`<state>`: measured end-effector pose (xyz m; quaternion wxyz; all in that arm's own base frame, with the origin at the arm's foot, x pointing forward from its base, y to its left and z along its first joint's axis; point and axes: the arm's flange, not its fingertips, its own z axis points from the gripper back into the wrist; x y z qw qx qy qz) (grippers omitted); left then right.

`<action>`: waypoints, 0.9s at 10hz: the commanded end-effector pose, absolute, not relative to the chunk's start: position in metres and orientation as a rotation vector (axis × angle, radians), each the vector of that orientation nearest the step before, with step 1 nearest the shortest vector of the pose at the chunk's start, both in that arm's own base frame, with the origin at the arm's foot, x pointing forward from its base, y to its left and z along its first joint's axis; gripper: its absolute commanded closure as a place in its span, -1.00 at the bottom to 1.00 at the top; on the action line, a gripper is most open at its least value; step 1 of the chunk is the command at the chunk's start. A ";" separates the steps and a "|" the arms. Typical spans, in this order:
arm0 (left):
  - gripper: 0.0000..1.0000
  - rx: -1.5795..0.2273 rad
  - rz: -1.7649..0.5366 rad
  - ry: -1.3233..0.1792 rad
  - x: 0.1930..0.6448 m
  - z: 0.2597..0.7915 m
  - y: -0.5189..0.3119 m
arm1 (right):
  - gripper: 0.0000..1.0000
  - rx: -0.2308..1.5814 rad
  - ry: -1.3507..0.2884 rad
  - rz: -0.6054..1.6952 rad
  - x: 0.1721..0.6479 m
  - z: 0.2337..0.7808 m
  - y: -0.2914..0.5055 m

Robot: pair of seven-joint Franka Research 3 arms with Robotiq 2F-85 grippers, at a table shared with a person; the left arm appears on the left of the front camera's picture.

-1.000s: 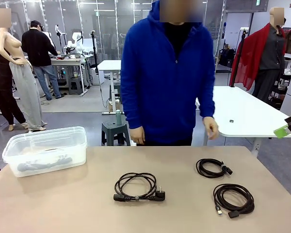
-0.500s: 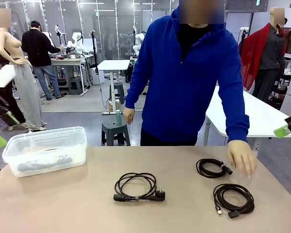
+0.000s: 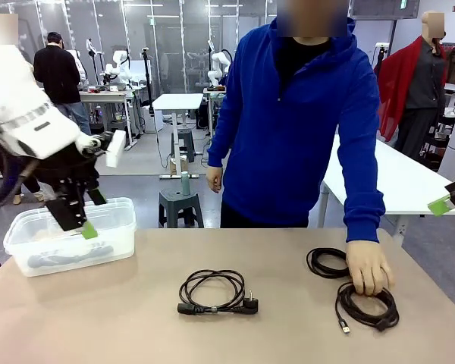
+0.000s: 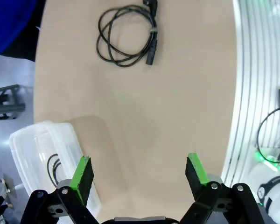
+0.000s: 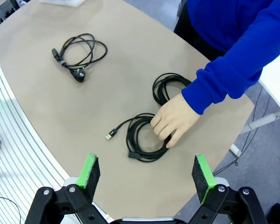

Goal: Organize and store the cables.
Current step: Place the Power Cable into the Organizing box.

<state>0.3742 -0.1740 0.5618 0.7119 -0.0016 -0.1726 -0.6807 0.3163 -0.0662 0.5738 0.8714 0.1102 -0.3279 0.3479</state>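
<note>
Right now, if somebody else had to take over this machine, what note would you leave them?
Left pincer: open, empty, above the clear bin.
Right pincer: open, empty, high over the right edge of the table.
Person's hand rests on the near-right cable; far-right cable beside it; middle cable lies alone.
Done: a stored cord seems to lie in the bin.
Left: three cables on the table to store.

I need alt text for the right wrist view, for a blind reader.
A person's hand rests on a coiled black cable on a tan table, seen from above past the open right gripper. A second coil lies beside the wrist, and a third cable lies farther off.
</note>
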 end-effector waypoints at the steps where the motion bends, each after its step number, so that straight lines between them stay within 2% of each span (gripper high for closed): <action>1: -1.00 0.023 -1.473 -0.347 0.388 0.555 -0.189 | -1.00 0.233 -0.688 0.732 0.316 0.573 -0.068; 5: -1.00 -0.012 -1.513 -0.257 0.397 0.510 -0.257 | -1.00 0.233 -0.688 0.732 0.316 0.573 -0.068; 9: -1.00 -0.019 -1.531 -0.197 0.392 0.481 -0.283 | -1.00 0.233 -0.688 0.732 0.316 0.573 -0.068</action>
